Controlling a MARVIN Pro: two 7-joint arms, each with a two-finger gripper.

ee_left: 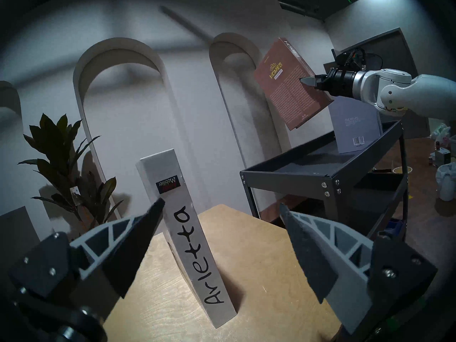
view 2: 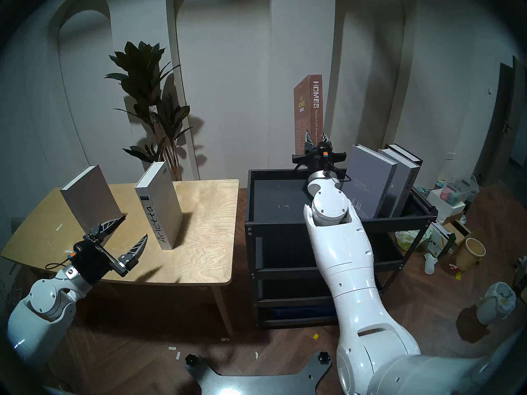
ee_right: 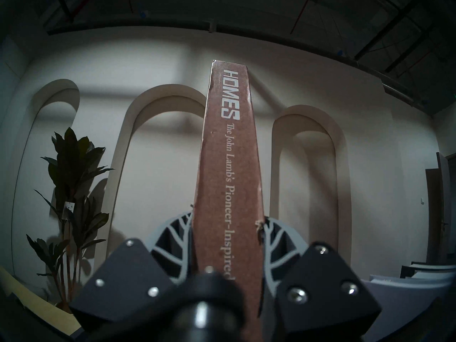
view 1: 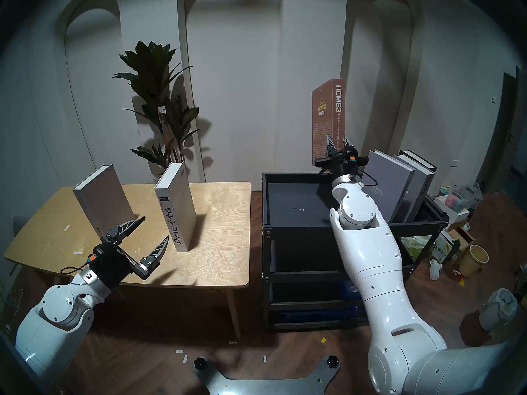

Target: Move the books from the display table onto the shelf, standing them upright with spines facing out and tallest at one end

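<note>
My right gripper (view 1: 337, 139) is shut on the lower spine of the brown "HOMES" book (view 1: 328, 112), holding it upright above the back of the black shelf (view 1: 296, 224). Three books (view 1: 399, 183) lean at the right end of the shelf's top tray: two grey ones and a black one behind. On the display table (view 1: 222, 243) stand the white "Arletta" book (view 1: 178, 206) and a grey book (view 1: 102, 196). My left gripper (view 1: 155, 229) hovers open over the table's front, just in front of these two, its fingers either side of the Arletta spine (ee_left: 195, 247) in the left wrist view.
A tall potted plant (view 1: 159, 100) stands behind the table against the arched wall. Boxes, a bucket (view 1: 474, 259) and bags (view 1: 499, 307) clutter the floor right of the shelf. The shelf's lower tiers hold dark items.
</note>
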